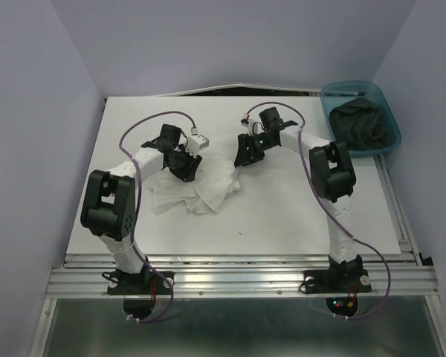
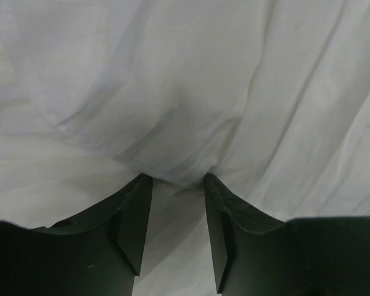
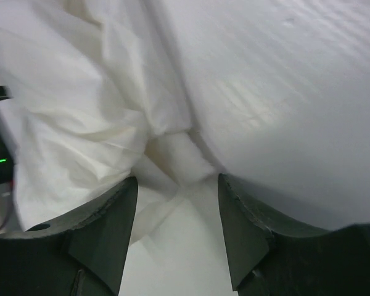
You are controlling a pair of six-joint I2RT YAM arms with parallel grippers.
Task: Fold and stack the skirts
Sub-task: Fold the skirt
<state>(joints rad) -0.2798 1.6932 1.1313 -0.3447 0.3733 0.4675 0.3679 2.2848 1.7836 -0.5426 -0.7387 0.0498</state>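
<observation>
the white skirt (image 1: 199, 190) lies crumpled left of the middle of the table (image 1: 282, 216), well in from every edge. bare white table top shows between it and the near metal rail (image 1: 238, 271), and over the right half out to the right edge. purple walls stand close on the left, the far side and the right.

one teal bin (image 1: 354, 84) sits at the far right corner. it holds the dark skirt (image 1: 366, 123), bunched in a heap inside its walls, well apart from the white one.

counted: two skirts, one bin, two arms.

the left gripper (image 1: 184, 167) is down on the far left part of the white skirt. in its wrist view the left gripper (image 2: 177, 180) has its fingers (image 2: 135, 216) apart, tips pressed into the cloth with a soft ridge of it rising between them. the right gripper (image 1: 245, 155) is at the skirt's far right edge. its wrist view shows the right gripper (image 3: 177, 179) spread wide, with a small folded lip of white cloth between the fingers (image 3: 246, 228) and bare table to the right.
</observation>
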